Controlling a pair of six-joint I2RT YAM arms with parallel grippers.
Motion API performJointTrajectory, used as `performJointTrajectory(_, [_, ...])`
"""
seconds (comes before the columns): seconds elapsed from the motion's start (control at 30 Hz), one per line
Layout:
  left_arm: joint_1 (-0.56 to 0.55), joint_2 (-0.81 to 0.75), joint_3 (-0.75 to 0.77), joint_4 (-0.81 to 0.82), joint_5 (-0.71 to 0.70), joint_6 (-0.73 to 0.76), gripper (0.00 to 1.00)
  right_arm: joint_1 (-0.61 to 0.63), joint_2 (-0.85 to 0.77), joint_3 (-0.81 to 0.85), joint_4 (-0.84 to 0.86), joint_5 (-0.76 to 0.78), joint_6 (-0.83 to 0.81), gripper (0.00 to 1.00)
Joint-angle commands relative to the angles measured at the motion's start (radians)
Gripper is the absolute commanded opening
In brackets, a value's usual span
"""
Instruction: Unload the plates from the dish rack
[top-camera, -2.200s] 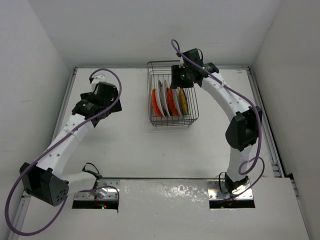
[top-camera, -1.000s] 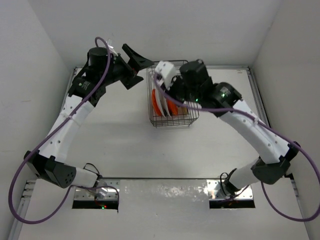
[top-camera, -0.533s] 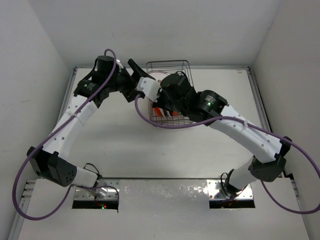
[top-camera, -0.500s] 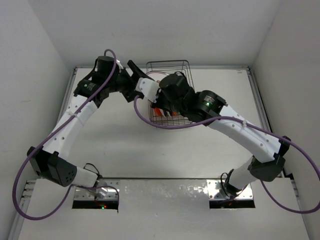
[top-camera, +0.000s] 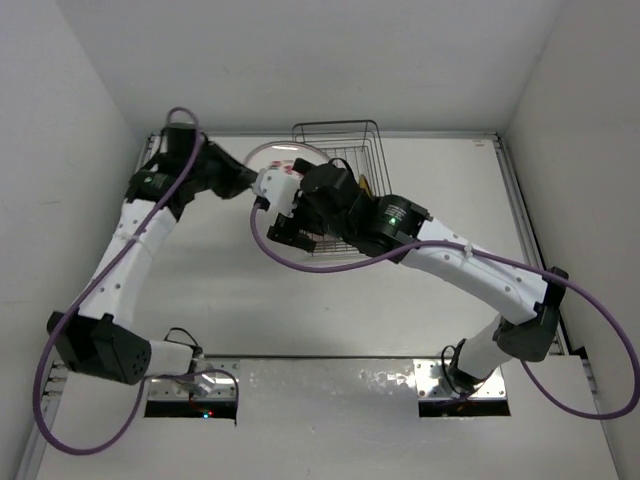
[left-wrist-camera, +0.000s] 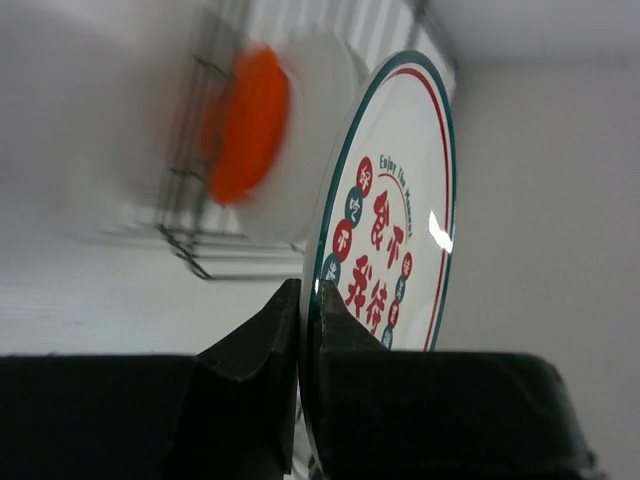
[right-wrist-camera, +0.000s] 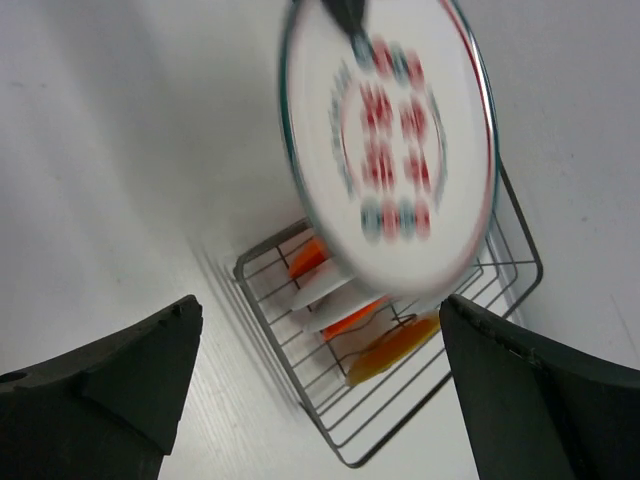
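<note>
Right gripper (right-wrist-camera: 318, 300) jaws spread wide, holding nothing, above tabletop (top-camera: 230, 290). Left gripper (left-wrist-camera: 305, 312) clamped on rim of white plate (left-wrist-camera: 395, 220) with teal-and-red ring, held up by left side of dish rack (top-camera: 338, 140); orange plates (right-wrist-camera: 350, 318) stand inside rack
</note>
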Motion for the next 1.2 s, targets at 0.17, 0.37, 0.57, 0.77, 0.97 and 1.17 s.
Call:
performJointTrajectory(0.17, [0.246, -0.166, -0.157, 0.14, -0.361, 0.073, 0.0, -0.161, -0.08, -0.019, 0.102, -0.076, 0.306, 0.99])
performJointTrajectory(0.37, [0.275, -0.054, -0.398, 0.373, -0.416, 0.101, 0.0, -0.404, 0.144, 0.232, -0.193, -0.107, 0.688, 0.88])
performJointTrajectory(0.57, [0.279, 0.07, -0.512, 0.517, -0.367, 0.11, 0.0, -0.493, 0.248, 0.276, -0.194, -0.241, 0.846, 0.72])
performJointTrajectory(0.77, [0.279, 0.095, -0.622, 0.507, -0.358, 0.094, 0.17, -0.513, 0.336, 0.286, -0.188, -0.244, 0.876, 0.59])
performJointTrajectory(0.97, [0.279, 0.021, -0.753, 0.392, -0.435, 0.056, 0.8, -0.516, 0.419, 0.283, -0.174, -0.244, 0.909, 0.54])
performJointTrajectory(1.17, [0.279, -0.037, -0.701, 0.203, -0.516, 0.076, 1.0, -0.516, 0.471, 0.291, -0.149, -0.245, 0.929, 0.46])
